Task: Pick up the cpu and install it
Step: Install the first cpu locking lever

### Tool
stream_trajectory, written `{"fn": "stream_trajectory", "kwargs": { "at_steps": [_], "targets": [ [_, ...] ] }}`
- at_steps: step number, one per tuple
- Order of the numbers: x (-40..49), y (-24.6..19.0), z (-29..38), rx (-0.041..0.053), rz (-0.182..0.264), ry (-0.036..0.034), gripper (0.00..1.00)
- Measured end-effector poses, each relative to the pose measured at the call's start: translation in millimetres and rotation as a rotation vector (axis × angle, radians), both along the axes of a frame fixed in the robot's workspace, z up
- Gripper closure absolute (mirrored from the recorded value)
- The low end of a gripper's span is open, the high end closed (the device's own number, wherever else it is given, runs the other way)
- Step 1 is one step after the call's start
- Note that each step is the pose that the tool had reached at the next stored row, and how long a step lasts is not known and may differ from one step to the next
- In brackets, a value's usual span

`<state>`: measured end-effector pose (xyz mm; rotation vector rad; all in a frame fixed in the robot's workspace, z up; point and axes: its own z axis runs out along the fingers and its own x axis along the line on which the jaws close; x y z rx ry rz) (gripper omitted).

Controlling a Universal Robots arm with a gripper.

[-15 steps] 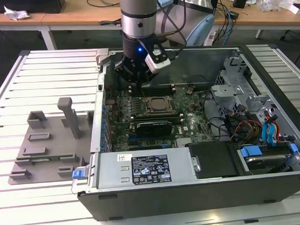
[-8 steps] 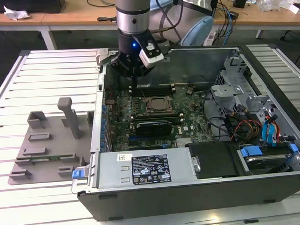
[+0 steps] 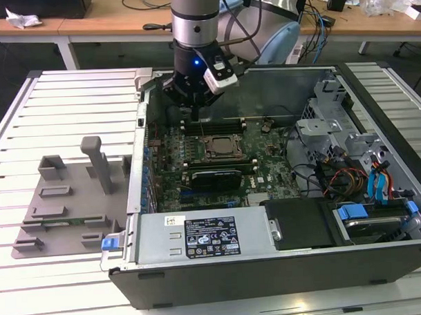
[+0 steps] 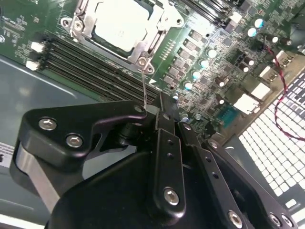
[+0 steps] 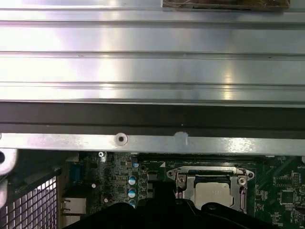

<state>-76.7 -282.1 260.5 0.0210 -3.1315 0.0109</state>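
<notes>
- The bench (image 3: 63, 100) is a slatted metal surface carrying an open computer case (image 3: 269, 266) on the exterior view's right and a grey plastic tray fixture (image 3: 67, 204) on the exterior view's left, the two close together.
- The motherboard (image 3: 266, 173) lies flat inside the case, with drive bays and cables to the exterior view's right of it.
- The robot arm (image 3: 195, 20) comes down over the far left part of the case, and its pincer (image 3: 193, 110) hangs just above the board, near the far edge of the socket.
- In the second wrist view the pincer (image 4: 159, 107) has its black fingers (image 4: 167, 138) drawn together with nothing seen between them.
- The socket (image 3: 219, 149) sits mid-board; in both wrist views the cpu (image 4: 121, 24) (image 5: 214, 193) lies inside it, silver-grey top up, framed by the metal bracket.
- Judging by this, the pick and the placing look done: the chip appears seated and the pincer is apart from it. Whether the retaining frame is latched cannot be told.
- A white label (image 3: 212, 237) sits on the near metal cover of the case; its print is too small to make out.
</notes>
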Motion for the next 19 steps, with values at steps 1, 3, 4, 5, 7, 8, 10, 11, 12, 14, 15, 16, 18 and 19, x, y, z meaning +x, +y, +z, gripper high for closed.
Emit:
{"fn": "stream_trajectory", "kwargs": {
  "at_steps": [1,3,4,5,7,8,10,11,12,14,15,16,18,19],
  "targets": [
    [2.3,0.1,0.0,0.0,0.0,0.0001,0.89],
    [6.3,0.5,-0.1,0.0001,0.0,0.0001,0.89],
    [7.8,0.7,-0.1,0.0,0.0,0.0002,0.89],
    [8.9,0.8,-0.1,0.0,0.0,0.0003,0.89],
    [14.5,1.6,-0.3,0.0,0.0,0.0006,0.89],
    [16.8,1.9,-0.4,0.0001,0.0,0.0007,0.89],
    [21.7,2.2,-0.6,0.0,0.001,0.0011,0.89],
    [24.5,2.5,-0.8,0.0,0.001,0.0014,0.89],
    [26.2,2.6,-0.9,0.0001,0.001,0.0016,0.89],
    [27.5,2.7,-1.5,0.0,0.001,0.0016,0.89],
    [27.7,2.7,-1.7,0.0,0.001,0.0017,0.89],
    [28.0,2.7,-1.9,0.0,0.001,0.0017,0.89],
    [28.2,2.7,-2.7,0.0002,0.001,0.0016,0.89],
    [28.6,2.7,-4.0,0.0001,0.001,0.0019,0.89]
  ]
}}
